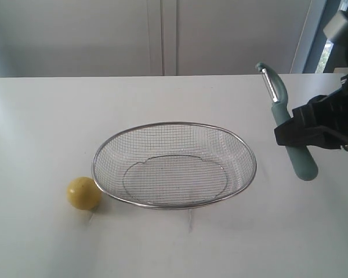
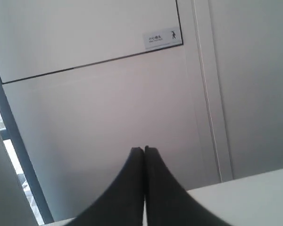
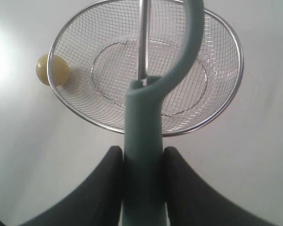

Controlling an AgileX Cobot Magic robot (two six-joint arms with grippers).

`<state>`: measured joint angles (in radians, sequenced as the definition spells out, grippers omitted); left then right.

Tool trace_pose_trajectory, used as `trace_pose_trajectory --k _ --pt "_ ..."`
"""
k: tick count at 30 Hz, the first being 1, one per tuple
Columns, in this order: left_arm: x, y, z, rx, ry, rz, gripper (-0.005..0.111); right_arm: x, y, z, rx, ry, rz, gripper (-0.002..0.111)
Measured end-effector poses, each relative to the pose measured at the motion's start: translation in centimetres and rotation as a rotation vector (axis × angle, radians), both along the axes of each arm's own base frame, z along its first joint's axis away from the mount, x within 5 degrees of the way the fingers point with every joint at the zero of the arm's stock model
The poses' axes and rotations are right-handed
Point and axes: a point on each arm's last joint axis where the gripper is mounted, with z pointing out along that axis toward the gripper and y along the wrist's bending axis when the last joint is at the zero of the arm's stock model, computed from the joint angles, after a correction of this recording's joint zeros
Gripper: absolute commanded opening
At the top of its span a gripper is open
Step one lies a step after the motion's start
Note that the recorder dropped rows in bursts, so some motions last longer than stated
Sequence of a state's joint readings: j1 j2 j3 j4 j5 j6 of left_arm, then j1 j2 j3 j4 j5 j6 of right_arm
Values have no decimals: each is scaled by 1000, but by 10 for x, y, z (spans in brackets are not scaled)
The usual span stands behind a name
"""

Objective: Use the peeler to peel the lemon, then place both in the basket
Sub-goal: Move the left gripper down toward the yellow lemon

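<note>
Lemon (image 1: pixel 84 193) beside basket (image 1: pixel 174 123); right gripper (image 3: pixel 142 153) grasps peeler (image 1: pixel 278 113) (left gripper (image 2: pixel 144 151) clenched, empty).

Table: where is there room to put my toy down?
Bare table lies left of the basket and behind the lemon, plus the strip in front of the basket. It is crowded where the lemon sits by the basket's rim, and at the right, where the right gripper holds the peeler.
</note>
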<state>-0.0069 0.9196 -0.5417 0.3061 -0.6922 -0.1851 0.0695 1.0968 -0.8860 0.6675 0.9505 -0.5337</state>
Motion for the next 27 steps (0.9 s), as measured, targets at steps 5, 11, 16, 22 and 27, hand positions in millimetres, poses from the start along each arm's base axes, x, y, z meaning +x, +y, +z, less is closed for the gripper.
trace_pose_trajectory --k 5,11,16,22,27 --pt "31 -12 -15 125 103 -73 0 0 0 0 0 0 0 0" --pt "54 -49 -42 383 383 -193 0 0 0 0 0 0 0 0" --pt "60 -73 -48 560 551 -218 0 0 0 0 0 0 0 0" --pt "63 -77 -52 659 758 -144 0 0 0 0 0 0 0 0" --pt "54 -91 -51 730 865 -224 0 0 0 0 2 -1 -1 0"
